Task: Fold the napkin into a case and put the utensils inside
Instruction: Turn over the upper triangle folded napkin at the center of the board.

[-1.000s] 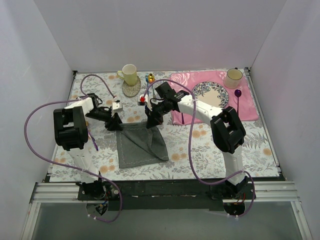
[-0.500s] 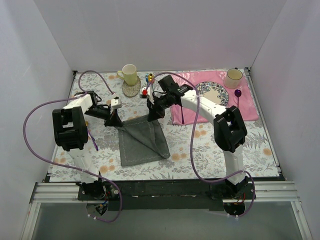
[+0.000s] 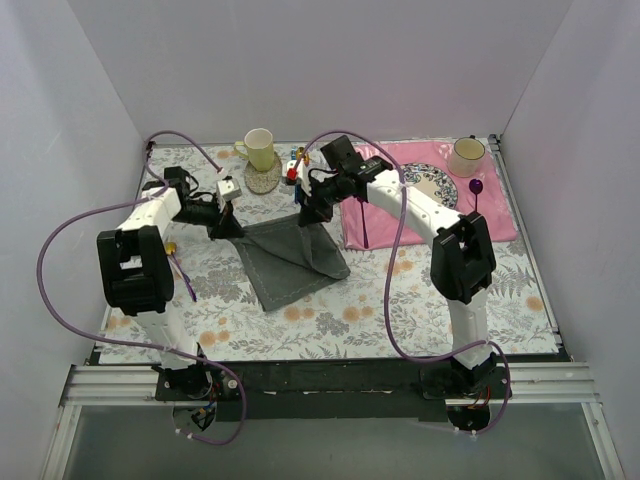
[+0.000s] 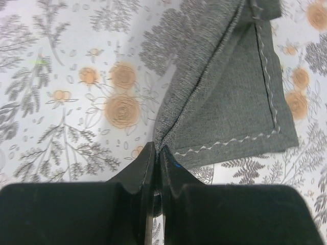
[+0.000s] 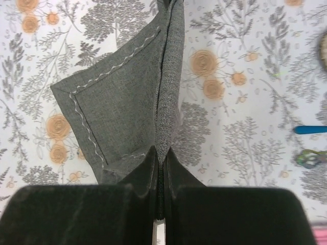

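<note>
The dark grey napkin [image 3: 300, 257] lies partly lifted on the flowered tablecloth, its far edge raised between the two arms. My left gripper [image 3: 233, 229] is shut on the napkin's far left corner; in the left wrist view the cloth [image 4: 230, 102] runs straight into the closed tips [image 4: 157, 150]. The far right corner is pinched by my right gripper [image 3: 307, 214], and the right wrist view shows a fold of cloth [image 5: 122, 102] squeezed between its fingers [image 5: 161, 153]. A small gold speck [image 3: 172, 245] sits beside the left arm, too small to name. I can make out some of the utensils.
A pink placemat [image 3: 500, 215] at the back right carries a patterned plate [image 3: 425, 185], a cup [image 3: 466, 155] and a purple spoon [image 3: 477, 195]. A yellow mug [image 3: 259, 148] stands on a coaster at the back. A blue-handled spoon [image 3: 300, 155] lies beside it, its handle [image 5: 310, 129] showing.
The left gripper closed on the napkin's corner. Both grippers then moved toward the back of the table, pulling the napkin's far edge up and along with them.
</note>
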Controlling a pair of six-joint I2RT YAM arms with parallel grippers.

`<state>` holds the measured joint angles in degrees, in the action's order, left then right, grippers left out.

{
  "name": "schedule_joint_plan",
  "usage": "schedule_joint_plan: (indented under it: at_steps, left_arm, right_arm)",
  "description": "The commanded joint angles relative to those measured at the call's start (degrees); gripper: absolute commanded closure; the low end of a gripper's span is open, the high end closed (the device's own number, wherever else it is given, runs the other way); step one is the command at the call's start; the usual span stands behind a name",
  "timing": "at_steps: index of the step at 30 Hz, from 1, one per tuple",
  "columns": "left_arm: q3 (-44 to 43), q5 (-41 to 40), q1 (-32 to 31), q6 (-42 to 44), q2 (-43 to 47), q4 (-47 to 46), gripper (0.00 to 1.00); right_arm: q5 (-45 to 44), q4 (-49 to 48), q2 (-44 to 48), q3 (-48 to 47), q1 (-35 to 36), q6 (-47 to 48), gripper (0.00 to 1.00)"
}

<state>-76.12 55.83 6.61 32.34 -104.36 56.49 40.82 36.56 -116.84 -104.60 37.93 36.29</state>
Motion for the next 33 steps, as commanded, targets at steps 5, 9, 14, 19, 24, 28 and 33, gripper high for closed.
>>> schedule_joint_plan:
  at_steps: [5, 9, 14, 19, 24, 28, 33]
  left_arm:
    - [-3.4, -8.3, 0.2, -23.2, 8.1, -21.1, 1.00]
    - [0.8, -11.0, 0.2, -27.4, 13.8, -29.7, 1.00]
    - [15.0, -14.5, -0.1, -25.2, 27.1, -46.9, 1.00]
    - [28.4, -15.6, -0.5, -16.8, 35.5, -44.4, 1.00]
    - [37.4, -16.5, -1.3, -10.3, 42.7, -37.3, 1.00]
    - [42.0, -16.5, -1.7, -6.1, 48.4, -29.6, 1.00]
    - [46.7, -17.8, -1.7, -0.2, 53.1, -25.1, 1.00]
  right_arm:
    - [-5.2, 0.1, -4.4, -21.8, -4.2, 4.6, 0.99]
    - [-6.3, -7.0, -0.1, -17.2, -5.0, 8.3, 0.99]
    - [-6.2, -23.3, 10.2, 3.0, -4.4, 12.2, 0.99]
    - [-3.6, -30.0, 20.0, 24.8, -1.2, 20.3, 0.99]
    - [-3.6, -30.0, 22.5, 38.6, 5.7, 27.4, 0.99]
    - [-4.2, -30.4, 23.3, 45.3, 9.7, 27.0, 0.99]
    - [-4.2, -30.1, 25.5, 48.3, 13.3, 25.6, 0.99]
